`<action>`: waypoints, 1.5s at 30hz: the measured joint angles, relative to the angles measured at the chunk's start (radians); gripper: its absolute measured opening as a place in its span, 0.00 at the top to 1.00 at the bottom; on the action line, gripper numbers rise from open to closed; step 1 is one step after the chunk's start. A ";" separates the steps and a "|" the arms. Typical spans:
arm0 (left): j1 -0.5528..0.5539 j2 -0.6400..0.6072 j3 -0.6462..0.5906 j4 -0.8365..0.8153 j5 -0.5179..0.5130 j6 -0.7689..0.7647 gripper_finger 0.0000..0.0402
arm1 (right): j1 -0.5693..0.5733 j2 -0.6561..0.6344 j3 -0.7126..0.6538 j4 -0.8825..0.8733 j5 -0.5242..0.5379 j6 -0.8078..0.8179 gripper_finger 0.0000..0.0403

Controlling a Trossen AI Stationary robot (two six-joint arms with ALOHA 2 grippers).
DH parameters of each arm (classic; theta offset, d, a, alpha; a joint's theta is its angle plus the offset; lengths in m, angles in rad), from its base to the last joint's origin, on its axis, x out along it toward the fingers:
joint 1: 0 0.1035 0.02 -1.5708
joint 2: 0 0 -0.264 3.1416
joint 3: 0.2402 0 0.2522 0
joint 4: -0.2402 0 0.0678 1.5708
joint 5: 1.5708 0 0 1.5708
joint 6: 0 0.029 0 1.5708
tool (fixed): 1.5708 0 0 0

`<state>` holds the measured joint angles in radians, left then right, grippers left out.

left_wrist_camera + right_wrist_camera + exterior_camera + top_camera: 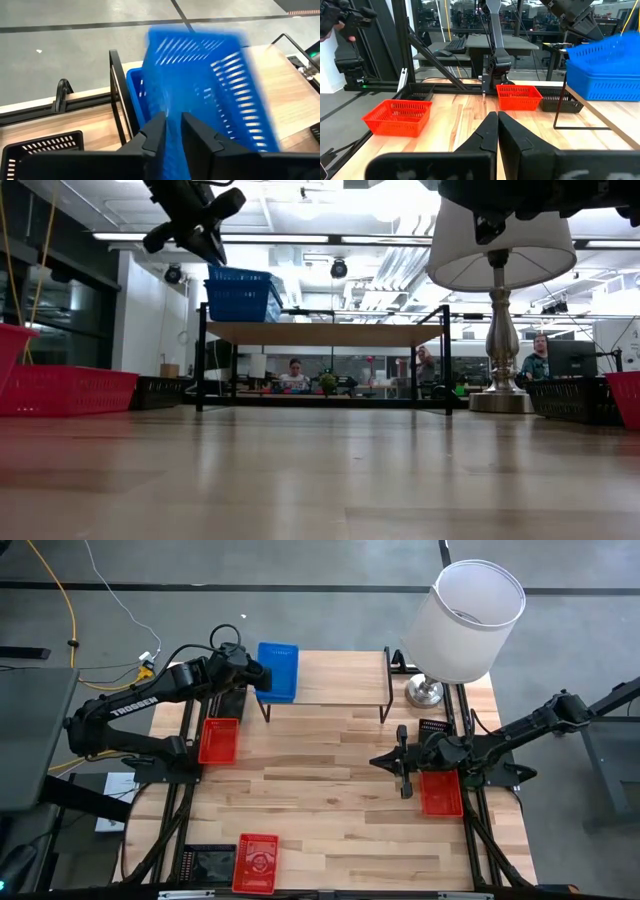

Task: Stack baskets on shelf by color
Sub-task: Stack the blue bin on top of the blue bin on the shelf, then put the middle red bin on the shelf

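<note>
Two blue baskets sit at the left end of the shelf [330, 680], the upper one [210, 75] tilted over the lower one [134, 87], which rests flat on the plank. My left gripper [262, 673] [172, 137] is at the upper basket's left side and is shut on it. My right gripper [403, 768] [496, 127] hovers shut over the table's right half, touching nothing. Red baskets lie on the table at left [219, 740], near edge [257, 862] and right [441, 790]. My left gripper pinches the upper blue basket's side wall [172, 150] between its two fingers, one finger inside [200, 137] and one outside [152, 137]. It comes slanting down from the table's left. The held side is raised, and the basket tilts down into the lower blue basket [605, 82].
A lamp with a white shade [465, 620] stands at the shelf's right end. Black baskets sit by the left arm [40, 147], beside the lamp's base [433, 728] and at the near edge [208, 862]. Bare tabletop lies in the middle [320, 780]. People sit beyond the table [295, 375].
</note>
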<state>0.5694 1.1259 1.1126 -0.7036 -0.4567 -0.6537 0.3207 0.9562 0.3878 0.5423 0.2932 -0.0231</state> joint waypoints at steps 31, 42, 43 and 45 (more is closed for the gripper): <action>-0.145 -0.291 -0.228 0.557 0.335 0.551 0.61 | 0.000 0.000 0.000 0.002 0.039 0.023 1.00; -0.185 -0.510 -0.575 0.870 0.583 0.580 0.62 | 0.000 0.000 0.000 0.021 0.038 0.015 1.00; -0.185 -0.518 -0.576 0.850 0.583 0.586 0.62 | 0.000 0.000 0.000 0.022 0.038 0.016 1.00; -0.185 -0.529 -0.573 0.817 0.582 0.608 0.61 | 0.000 0.000 0.000 0.022 0.038 0.015 1.00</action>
<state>0.3843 0.5965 0.5391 0.1129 0.1257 -0.0460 0.3206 0.9558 0.3878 0.5644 0.3313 -0.0077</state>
